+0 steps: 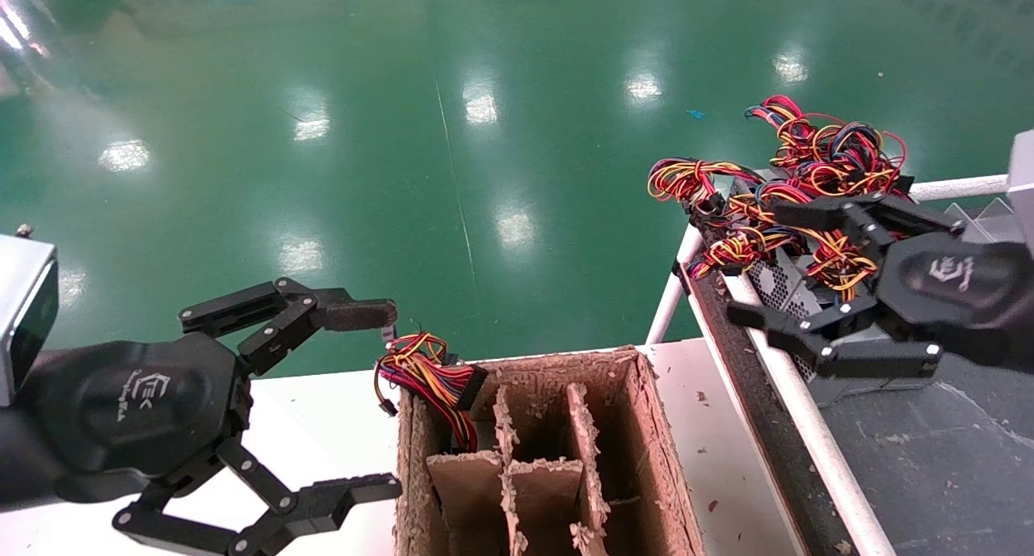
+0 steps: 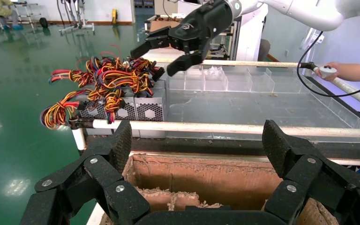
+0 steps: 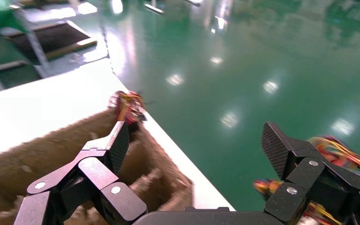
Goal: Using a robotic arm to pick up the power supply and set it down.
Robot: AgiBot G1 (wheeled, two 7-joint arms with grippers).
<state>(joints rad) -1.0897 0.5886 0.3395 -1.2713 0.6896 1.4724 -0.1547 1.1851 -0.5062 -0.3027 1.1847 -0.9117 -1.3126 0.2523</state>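
Carefully, my right gripper hangs with jaws spread over the silver-grey perforated metal power supply on the cart beside the brown cardboard divider box; its tangled red-yellow wire bundle could snag my fingers; left gripper idles, spread.

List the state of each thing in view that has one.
Left gripper: open, empty, beside the cardboard box.
Right gripper: open, above the power supplies.
Power supplies: on the cart, wires tangled on top.
Cardboard box: open-topped, a wire bundle hanging out.
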